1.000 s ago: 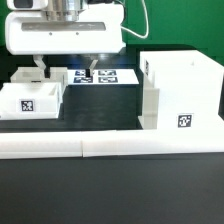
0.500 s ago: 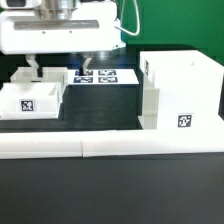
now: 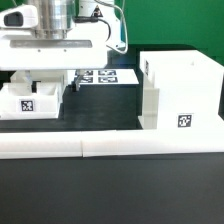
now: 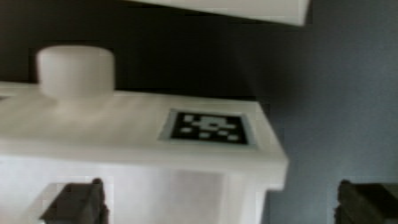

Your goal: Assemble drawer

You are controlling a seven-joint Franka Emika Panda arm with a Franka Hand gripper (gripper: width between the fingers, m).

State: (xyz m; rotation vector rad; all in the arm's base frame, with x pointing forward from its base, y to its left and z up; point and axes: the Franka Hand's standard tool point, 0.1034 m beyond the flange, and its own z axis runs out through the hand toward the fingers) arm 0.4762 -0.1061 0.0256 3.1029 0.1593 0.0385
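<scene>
Nearest the exterior camera I've got the long white rail [image 3: 110,148] running across the front. Behind it, on the exterior view's left, the small tray [image 3: 27,103] sits flat with its tag facing front. The big open housing [image 3: 180,90] stands well apart on the exterior view's right. Gripper [image 3: 48,86] hangs right over the tray, fingers [image 4: 75,203] spread wide, holding nothing. Wrist view shows the tray's knob [image 4: 75,72] end below them. Farthest back, the marker board [image 3: 105,76] lies between tray and housing. Risk as I judge it: one finger looks lined up over the tray's open inside, not outside it. Going down could hit the rim and tip or shove the tray, and an off-centre pinch could twist it.
</scene>
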